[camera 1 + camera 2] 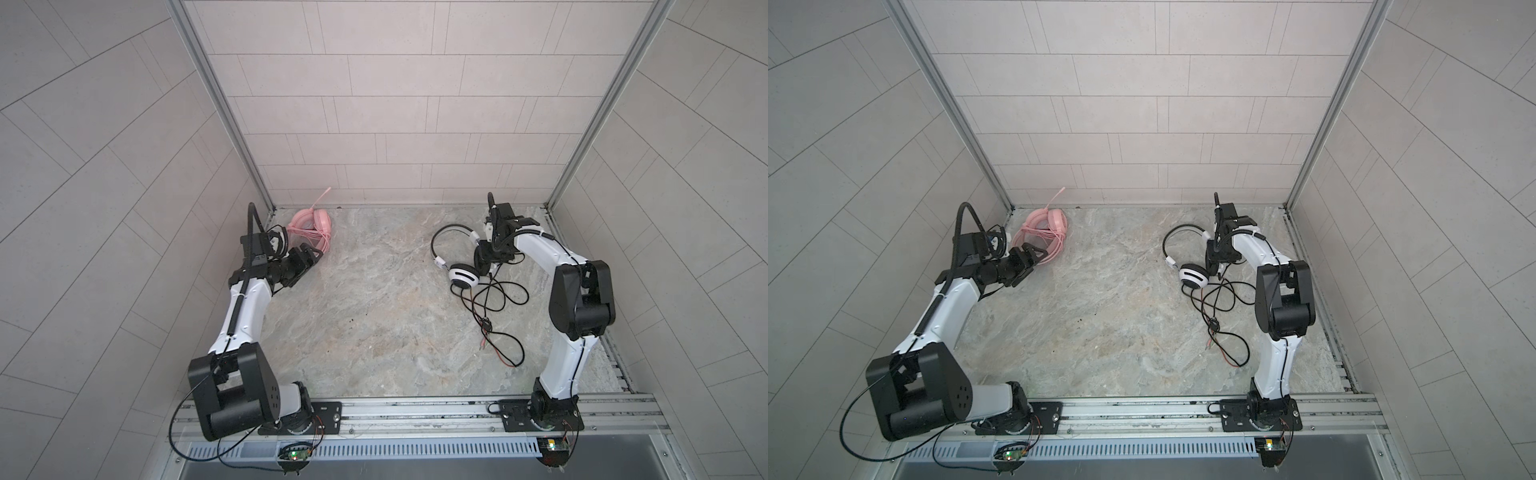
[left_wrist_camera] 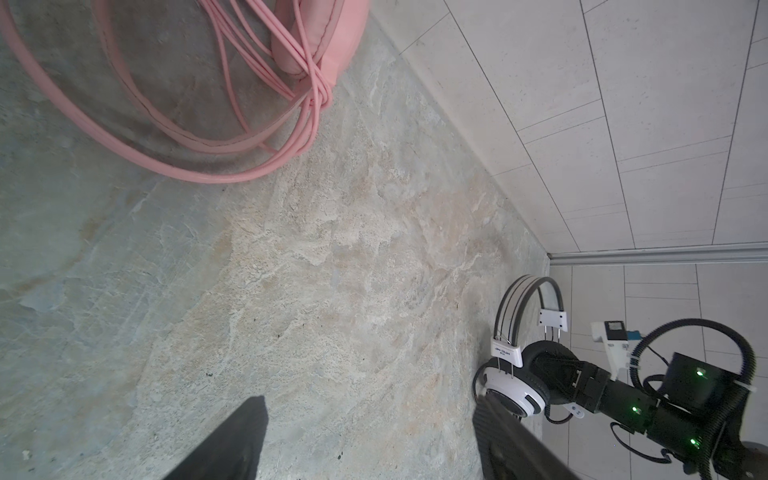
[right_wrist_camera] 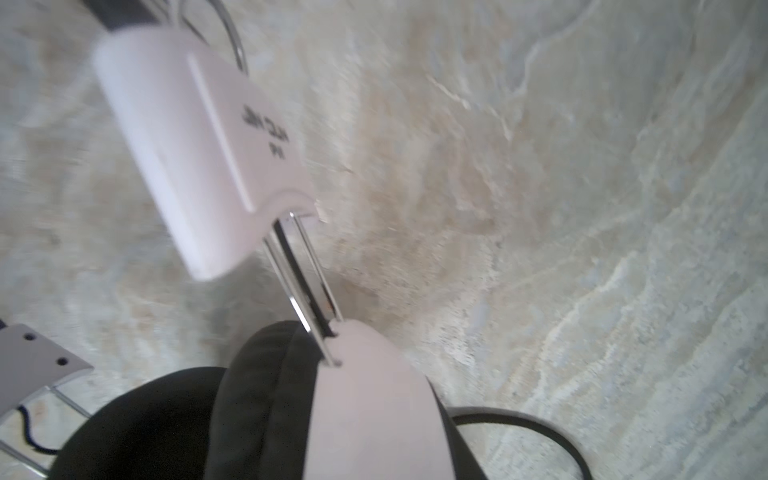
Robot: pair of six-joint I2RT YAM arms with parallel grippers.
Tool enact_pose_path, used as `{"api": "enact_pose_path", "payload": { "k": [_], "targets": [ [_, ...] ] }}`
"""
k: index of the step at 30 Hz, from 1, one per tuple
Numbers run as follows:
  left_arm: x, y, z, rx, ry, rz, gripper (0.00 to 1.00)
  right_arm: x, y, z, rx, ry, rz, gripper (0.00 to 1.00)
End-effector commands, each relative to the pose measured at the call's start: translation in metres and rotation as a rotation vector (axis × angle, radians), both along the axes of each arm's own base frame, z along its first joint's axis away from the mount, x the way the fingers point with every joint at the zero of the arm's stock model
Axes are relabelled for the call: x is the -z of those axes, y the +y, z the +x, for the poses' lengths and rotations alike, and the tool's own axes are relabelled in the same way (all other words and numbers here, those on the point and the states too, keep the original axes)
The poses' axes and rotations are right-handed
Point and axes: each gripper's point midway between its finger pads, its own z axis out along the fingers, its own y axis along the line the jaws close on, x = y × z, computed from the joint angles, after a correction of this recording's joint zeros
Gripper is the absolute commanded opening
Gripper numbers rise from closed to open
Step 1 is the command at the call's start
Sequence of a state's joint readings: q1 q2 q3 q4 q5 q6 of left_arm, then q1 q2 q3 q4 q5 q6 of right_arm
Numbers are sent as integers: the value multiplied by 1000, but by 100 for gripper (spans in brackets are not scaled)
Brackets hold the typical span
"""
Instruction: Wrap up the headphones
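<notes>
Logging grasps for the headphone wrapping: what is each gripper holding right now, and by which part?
The right gripper appears clamped on the white-and-black headset by its black-padded ear cup. The left gripper, jaws open, holds nothing.

Both top views sit high above the near edge of the worktop [image 1: 374,316] and look steeply down toward the back wall [image 1: 415,104]; they share the whole worktop. Left wrist view: low by the far left corner, facing across to the white headset [image 2: 515,386]. Right wrist view: blurred, right up against that headset [image 3: 365,415].
</notes>
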State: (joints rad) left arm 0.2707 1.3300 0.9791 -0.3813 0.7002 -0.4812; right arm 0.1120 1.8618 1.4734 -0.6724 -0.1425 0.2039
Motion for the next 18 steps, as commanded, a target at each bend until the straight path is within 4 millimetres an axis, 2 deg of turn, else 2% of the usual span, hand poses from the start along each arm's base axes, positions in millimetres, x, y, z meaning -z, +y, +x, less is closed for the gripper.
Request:
{"api": "enact_pose_path", "payload": {
  "k": [1, 4, 7, 11, 13, 18],
  "targets": [
    [-7, -14, 1, 41, -40, 3, 84, -45, 27, 34, -42, -244, 65, 2],
    [-9, -29, 3, 82, -31, -1, 84, -56, 49, 36, -93, -320, 65, 1],
    [-18, -53, 6, 142, -43, 12, 84, -54, 72, 31, -129, -339, 86, 2],
    [-45, -102, 12, 302, -148, -10, 84, -51, 108, 23, -195, -385, 95, 0],
    [-54, -123, 16, 349, -193, -18, 84, -51, 133, 17, -248, -394, 92, 0],
    [-58, -151, 27, 397, -235, 21, 84, -55, 181, 4, -369, -414, 87, 0]
  ]
}}
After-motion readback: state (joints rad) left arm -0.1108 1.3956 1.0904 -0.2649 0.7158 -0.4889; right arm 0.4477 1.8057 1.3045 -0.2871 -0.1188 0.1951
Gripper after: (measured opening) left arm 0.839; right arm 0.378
